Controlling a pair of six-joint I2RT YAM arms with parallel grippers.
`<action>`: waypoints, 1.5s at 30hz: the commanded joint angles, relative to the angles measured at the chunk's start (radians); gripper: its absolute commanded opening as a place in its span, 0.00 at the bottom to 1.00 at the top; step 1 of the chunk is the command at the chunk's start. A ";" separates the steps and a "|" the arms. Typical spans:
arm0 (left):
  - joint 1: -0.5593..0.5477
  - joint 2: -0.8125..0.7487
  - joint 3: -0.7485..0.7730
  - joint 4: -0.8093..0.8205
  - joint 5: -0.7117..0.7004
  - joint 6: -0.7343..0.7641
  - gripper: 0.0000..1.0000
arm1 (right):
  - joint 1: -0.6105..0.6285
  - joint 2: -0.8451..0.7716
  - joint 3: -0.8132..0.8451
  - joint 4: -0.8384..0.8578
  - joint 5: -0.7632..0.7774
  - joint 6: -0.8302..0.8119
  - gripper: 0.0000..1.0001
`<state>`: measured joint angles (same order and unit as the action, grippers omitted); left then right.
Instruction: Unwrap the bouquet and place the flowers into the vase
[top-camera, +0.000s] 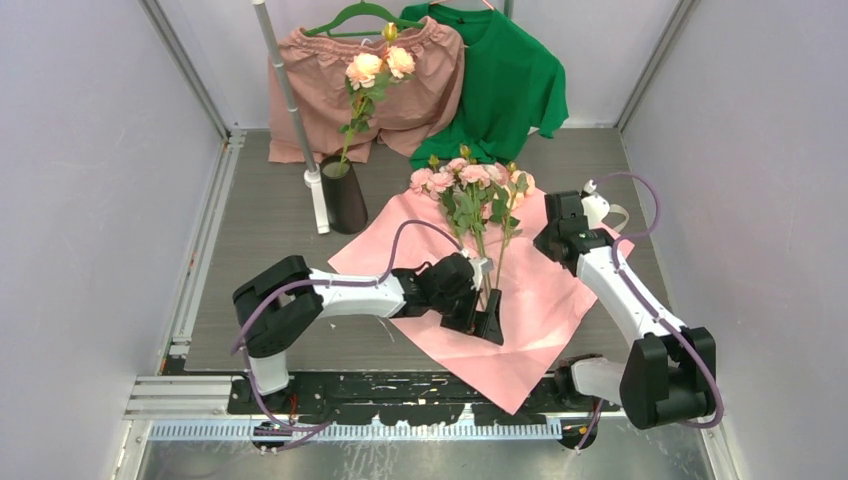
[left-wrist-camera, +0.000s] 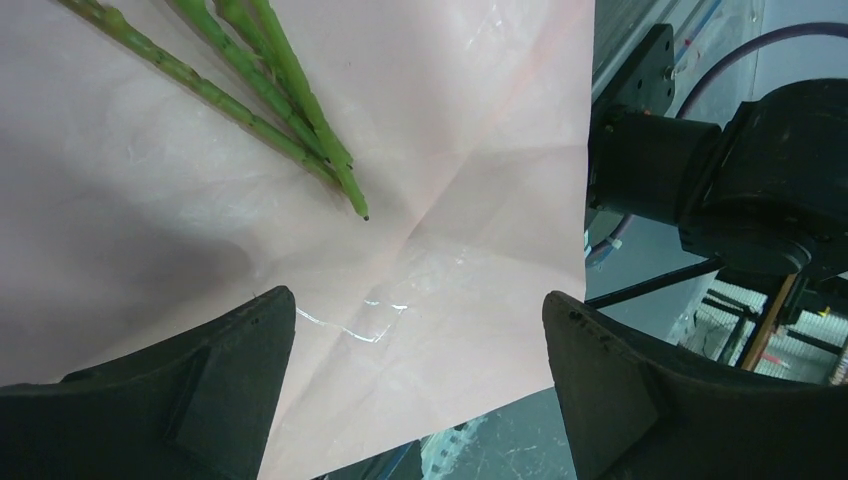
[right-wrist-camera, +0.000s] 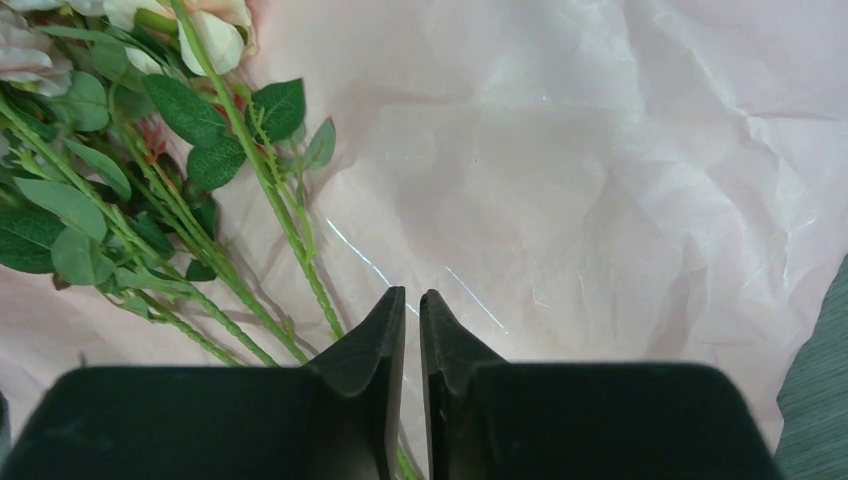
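Note:
The bouquet is unwrapped: its salmon-pink paper (top-camera: 545, 300) lies spread flat on the table, and the flowers (top-camera: 470, 185), pink roses on long green stems, lie on it with heads pointing away from me. My left gripper (top-camera: 484, 318) is wide open just past the stem ends (left-wrist-camera: 345, 185), nothing between its fingers (left-wrist-camera: 215, 370). My right gripper (top-camera: 556, 222) hovers over the paper (right-wrist-camera: 600, 180) right of the leaves (right-wrist-camera: 190, 110), jaws parted by a thin slit (right-wrist-camera: 412, 296) and empty. The black vase (top-camera: 344, 197) stands at the paper's far left corner, holding paler peach roses (top-camera: 378, 66).
A grey pole (top-camera: 290, 95) on a white base stands beside the vase. Pink shorts (top-camera: 420, 95) and a green shirt (top-camera: 515, 85) hang at the back. A cream-white piece (top-camera: 598, 208) lies behind the right wrist. The paper's near corner overhangs the table edge (top-camera: 505, 390).

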<state>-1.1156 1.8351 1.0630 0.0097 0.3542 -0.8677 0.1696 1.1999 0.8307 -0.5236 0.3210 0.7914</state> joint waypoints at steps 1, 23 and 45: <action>-0.001 -0.095 0.080 -0.091 -0.066 0.074 0.94 | 0.009 0.032 -0.018 0.065 -0.028 -0.056 0.19; 0.037 -0.370 0.003 -0.328 -0.568 0.238 0.96 | 0.124 0.392 0.140 0.194 -0.140 -0.146 0.46; 0.089 -0.400 -0.060 -0.291 -0.527 0.210 0.95 | 0.151 0.325 0.146 0.156 -0.069 -0.144 0.01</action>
<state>-1.0336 1.4799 0.9905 -0.3248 -0.1646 -0.6502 0.3012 1.6485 0.9390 -0.3454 0.1822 0.6563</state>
